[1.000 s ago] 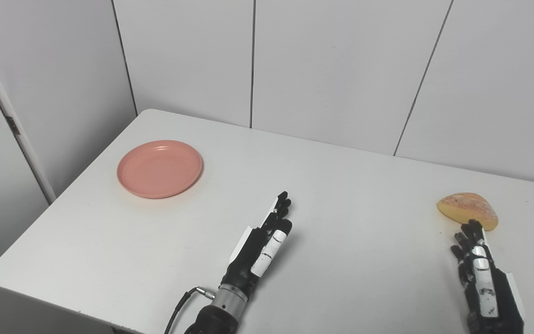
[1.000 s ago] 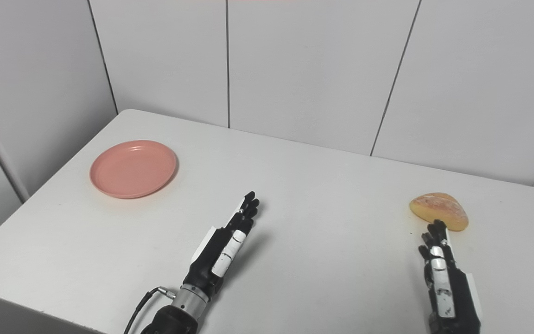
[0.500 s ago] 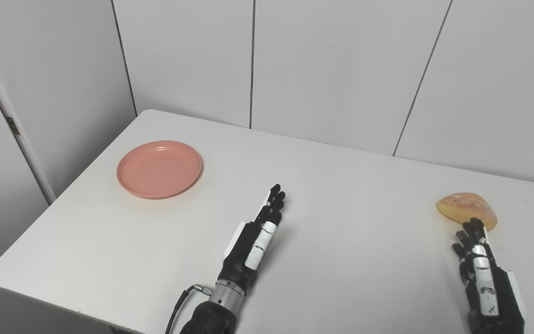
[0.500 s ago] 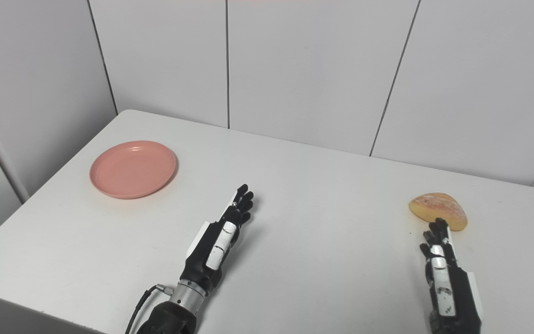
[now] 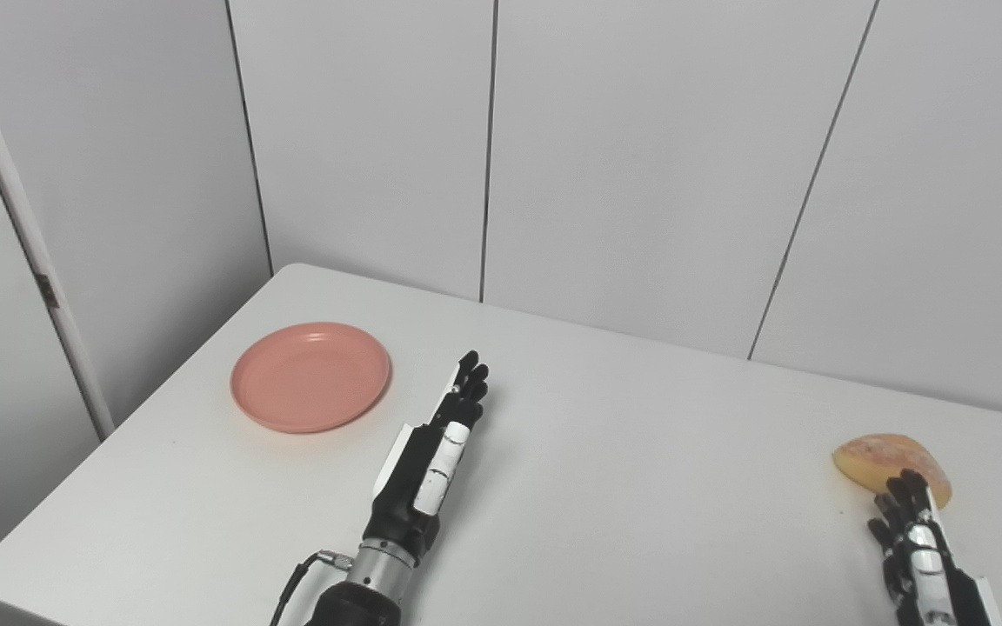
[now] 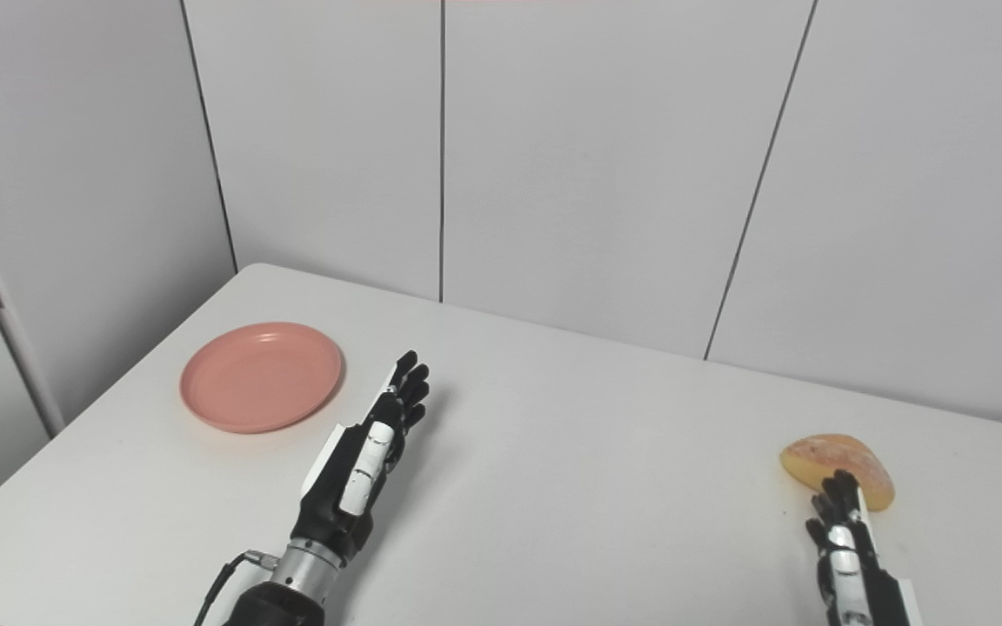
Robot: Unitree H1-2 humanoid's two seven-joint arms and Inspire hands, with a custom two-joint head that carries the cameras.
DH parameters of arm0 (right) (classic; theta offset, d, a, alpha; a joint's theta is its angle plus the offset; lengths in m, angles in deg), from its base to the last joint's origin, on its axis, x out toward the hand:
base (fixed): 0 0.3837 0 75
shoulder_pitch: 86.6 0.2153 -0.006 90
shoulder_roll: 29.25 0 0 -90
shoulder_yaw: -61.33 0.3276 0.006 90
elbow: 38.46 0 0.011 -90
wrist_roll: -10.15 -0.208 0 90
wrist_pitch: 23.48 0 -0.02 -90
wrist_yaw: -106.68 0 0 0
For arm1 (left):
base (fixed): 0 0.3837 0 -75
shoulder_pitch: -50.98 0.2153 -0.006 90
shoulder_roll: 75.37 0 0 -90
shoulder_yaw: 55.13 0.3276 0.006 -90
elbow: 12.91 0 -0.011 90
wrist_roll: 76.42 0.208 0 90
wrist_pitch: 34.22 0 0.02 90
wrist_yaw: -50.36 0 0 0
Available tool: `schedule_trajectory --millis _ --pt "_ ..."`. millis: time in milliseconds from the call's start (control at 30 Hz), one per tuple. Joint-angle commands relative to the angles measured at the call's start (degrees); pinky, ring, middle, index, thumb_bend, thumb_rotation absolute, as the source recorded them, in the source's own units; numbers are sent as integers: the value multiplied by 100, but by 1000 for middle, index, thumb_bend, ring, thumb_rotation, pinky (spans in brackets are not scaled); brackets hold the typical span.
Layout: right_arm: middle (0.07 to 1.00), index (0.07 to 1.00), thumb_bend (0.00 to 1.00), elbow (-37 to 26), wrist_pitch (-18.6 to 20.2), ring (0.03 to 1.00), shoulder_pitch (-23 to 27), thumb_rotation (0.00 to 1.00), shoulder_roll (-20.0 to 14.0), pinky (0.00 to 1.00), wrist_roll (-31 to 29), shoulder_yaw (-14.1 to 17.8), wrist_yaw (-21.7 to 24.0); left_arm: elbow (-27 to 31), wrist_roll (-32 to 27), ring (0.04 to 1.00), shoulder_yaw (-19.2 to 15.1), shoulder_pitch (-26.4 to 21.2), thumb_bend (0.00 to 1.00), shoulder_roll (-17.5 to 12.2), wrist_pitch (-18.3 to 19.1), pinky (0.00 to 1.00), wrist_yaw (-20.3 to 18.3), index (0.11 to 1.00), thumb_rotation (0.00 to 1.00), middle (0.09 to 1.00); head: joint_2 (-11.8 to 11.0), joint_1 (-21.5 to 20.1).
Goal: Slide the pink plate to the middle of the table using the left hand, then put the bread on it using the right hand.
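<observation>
- A pink plate [image 5: 310, 377] sits empty near the left end of a white table [image 5: 640, 452], well short of the middle, so the slide has not begun.
- The robot's left hand [image 5: 431, 461] lies edge-up just to the right of the plate, fingers straight and pressed together, holding nothing and not touching the rim.
- A piece of crusty bread [image 5: 891, 458] rests on the table near the right end, well apart from the plate.
- The right hand [image 6: 845, 548] waits just in front of the bread, fingers extended close together and empty. Whether its fingertips touch the crust cannot be told.
- By the look of it, both steps remain: first the plate to the centre, then the bread lifted and set on it.
</observation>
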Motion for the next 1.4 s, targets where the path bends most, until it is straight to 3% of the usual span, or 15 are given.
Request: schedule_trajectory --millis 0,233,367,467,567,700,833,1000,1100,1300,1367 --pt "1000 1000 528 407 -293 1000 -180 934 72 1000 -107 -9 100 201 -96 990 -114 -229 731 -83 40 1000 52 990 1000 984 3 -4" --pt "1000 1000 547 486 -403 1000 -164 936 90 1000 -71 -67 120 16 -296 957 -572 -535 747 -501 -66 997 49 957 1000 958 -16 -34" --pt "1000 1000 544 472 -417 1000 -164 932 121 1000 -60 -85 105 -108 -387 928 -815 -795 764 -720 14 959 119 938 1000 936 -8 -76" --pt "1000 1000 553 436 -392 1000 -177 927 152 1000 -18 -92 59 -111 -456 932 -958 -936 762 -883 175 986 145 926 1000 931 15 -76" --pt "1000 1000 555 376 -350 1000 -202 918 161 1000 -28 -105 75 -259 -540 901 -1139 -1096 764 -1033 208 929 218 901 1000 902 24 -25" --pt "1000 1000 554 385 -385 1000 -203 911 145 1000 -6 -118 89 -561 -598 782 -1352 -1264 775 -1037 81 758 396 801 1000 790 21 0" --pt "1000 1000 551 397 -382 1000 -198 919 146 1000 -2 -116 84 -822 -573 721 -1439 -1363 778 -1050 -102 690 456 757 1000 729 8 22" --pt "1000 1000 551 440 -399 1000 -186 918 125 1000 -36 -114 127 -1033 -692 555 -1541 -1441 756 -1024 -204 579 523 661 1000 576 5 48" --pt "1000 1000 543 468 -430 1000 -179 932 108 1000 -63 -121 177 -1098 -725 501 -1549 -1470 753 -1061 -198 560 516 631 1000 532 12 50" --pt "1000 1000 539 431 -435 1000 -200 939 113 1000 -49 -109 214 -1250 -693 515 -1609 -1602 738 -1179 -194 507 583 619 1000 550 44 86" --pt "1000 1000 544 417 -419 1000 -209 938 113 1000 -60 -100 215 -1382 -568 539 -1648 -1711 738 -1299 -190 534 680 632 1000 564 52 115"
